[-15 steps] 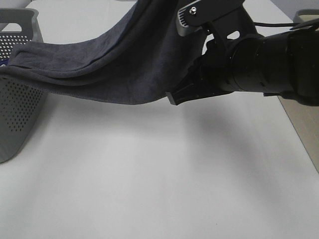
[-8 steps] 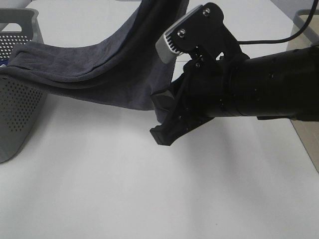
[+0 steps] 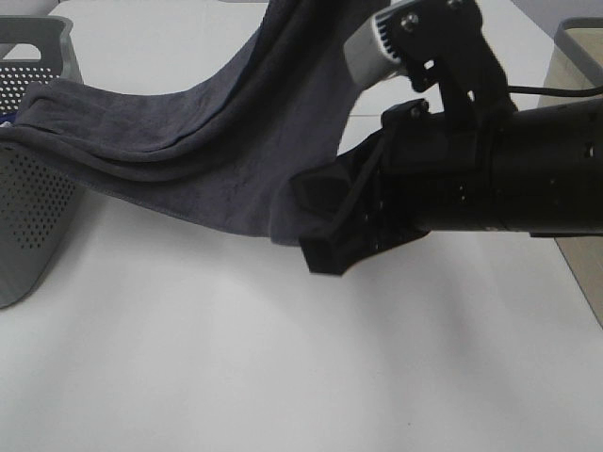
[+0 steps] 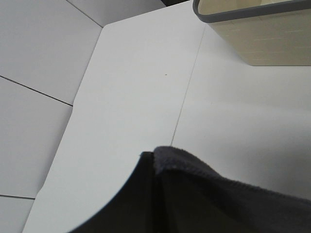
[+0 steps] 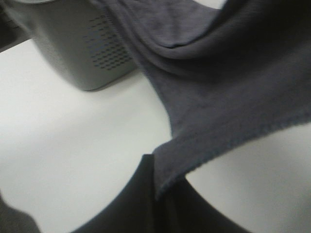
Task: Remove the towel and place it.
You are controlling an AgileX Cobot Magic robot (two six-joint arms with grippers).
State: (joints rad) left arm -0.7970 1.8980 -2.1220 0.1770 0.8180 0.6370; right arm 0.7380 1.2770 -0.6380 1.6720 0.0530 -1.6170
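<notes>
The dark grey towel (image 3: 217, 141) stretches from the grey perforated basket (image 3: 28, 198) at the left, sags over the table, and climbs out of the top of the exterior view. My right gripper (image 3: 316, 235) is shut on its lower hem near the table's middle. The right wrist view shows that hem (image 5: 228, 141) pinched at my right gripper (image 5: 154, 167). In the left wrist view a towel corner (image 4: 194, 170) sits clamped in my left gripper (image 4: 154, 160), high above the table. The left gripper is outside the exterior view.
A sliver of blue cloth (image 3: 5, 119) shows in the basket under the towel. A second grey-rimmed bin (image 3: 577, 38) with a beige inside (image 4: 257, 34) stands at the far right. The white table (image 3: 283, 377) spreads below the hanging towel.
My right arm has moved across with the towel's hem, carrying that edge along over the table. The towel's end still lies across the basket.
</notes>
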